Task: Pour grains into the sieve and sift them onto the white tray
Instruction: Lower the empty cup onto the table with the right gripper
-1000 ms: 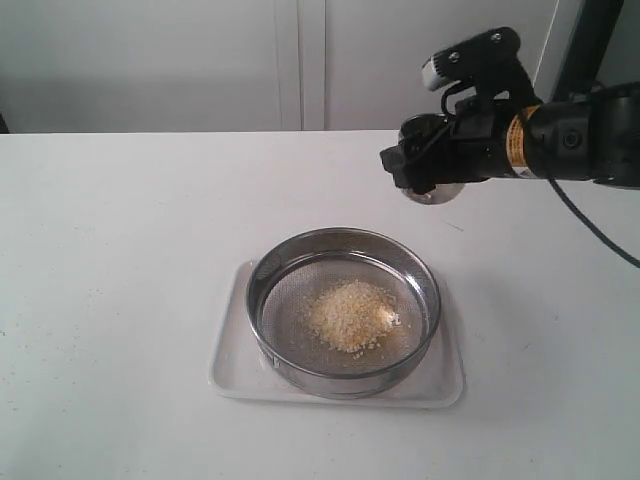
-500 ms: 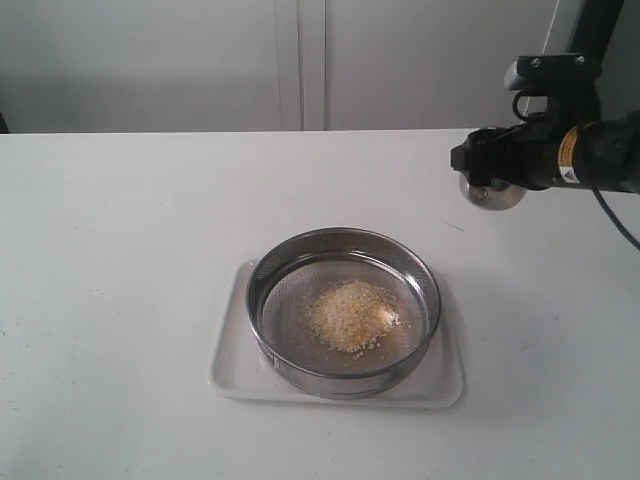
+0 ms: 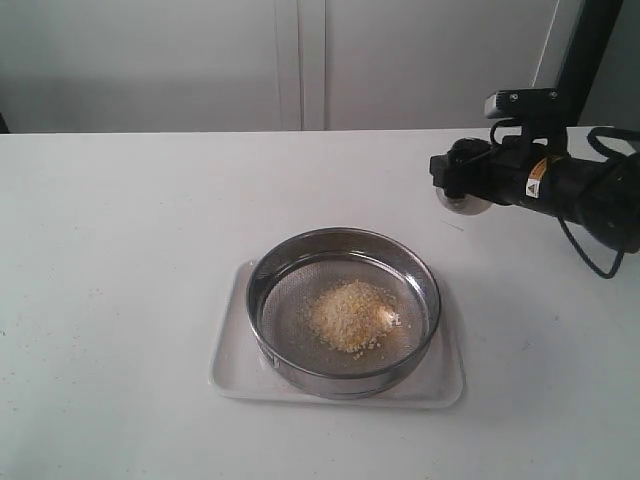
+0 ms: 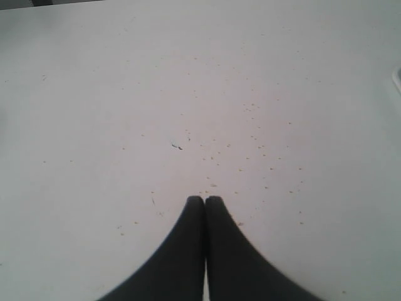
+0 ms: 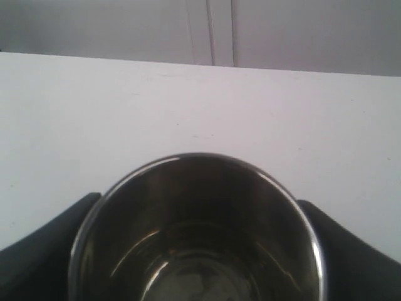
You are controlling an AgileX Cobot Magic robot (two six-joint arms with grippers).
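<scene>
The sieve (image 3: 340, 378) sits level inside the white tray (image 3: 232, 375), open side up and mesh down, so whatever passes through should land on the tray; being round it has no long axis, while the tray's runs across the exterior view; the grains (image 3: 350, 315) lie heaped near the mesh's middle, apparently unsifted; the right tool (image 3: 460, 178) hangs well apart over the tabletop (image 3: 120, 250), pinching a steel cup (image 5: 197, 238) that looks empty, mouth toward its wrist camera; the left tool (image 4: 205, 204) is pressed together, holding nothing.
</scene>
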